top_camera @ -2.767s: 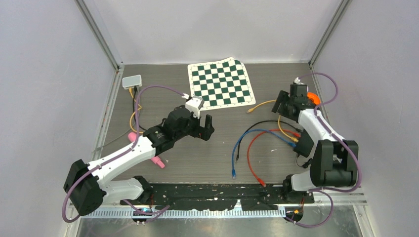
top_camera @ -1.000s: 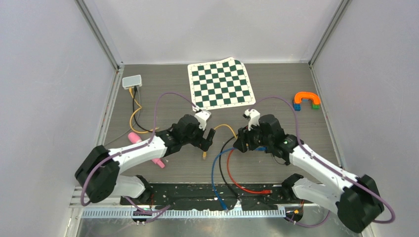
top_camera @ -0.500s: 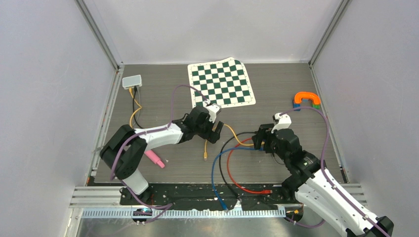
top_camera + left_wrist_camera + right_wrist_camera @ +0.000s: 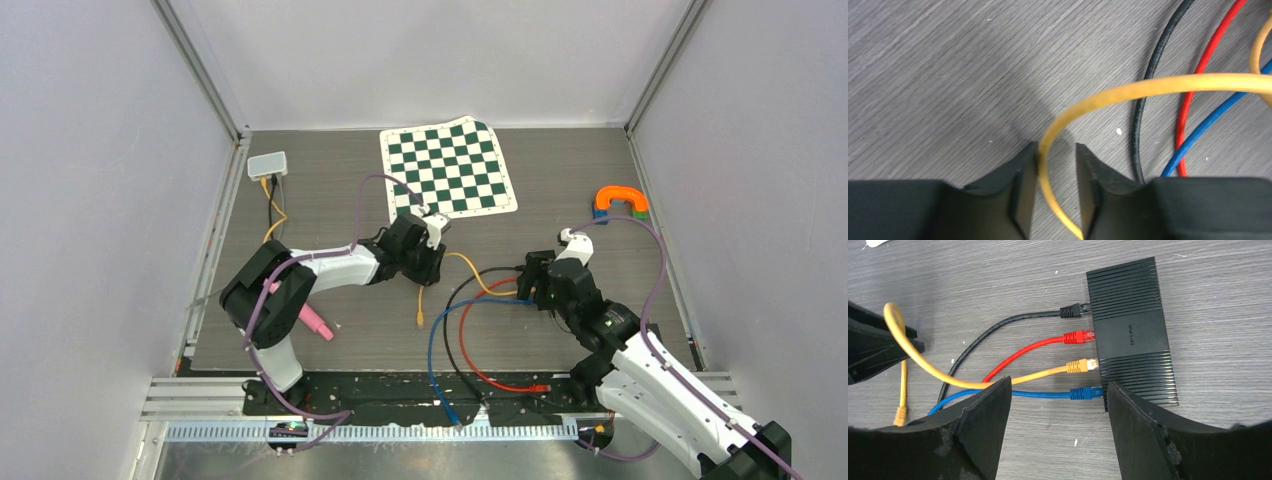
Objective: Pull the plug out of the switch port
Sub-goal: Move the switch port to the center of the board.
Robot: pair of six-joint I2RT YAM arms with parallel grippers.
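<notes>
Hovering spread, right end effector [image 4: 1058,435] flanks blue plug [image 4: 1083,392] at switch [image 4: 1133,330] port edge; yellow plug [image 4: 1080,366] seated there. Left end effector [image 4: 1056,149] narrow astride yellow cable [image 4: 1128,87], grip unclear. Bench [image 4: 1223,290] bare off switch's other edges.

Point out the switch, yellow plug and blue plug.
switch [image 4: 1131,332], right wrist view, middle of its top face.
yellow plug [image 4: 1079,366], right wrist view, connector body.
blue plug [image 4: 1081,392], right wrist view, connector body.
</notes>
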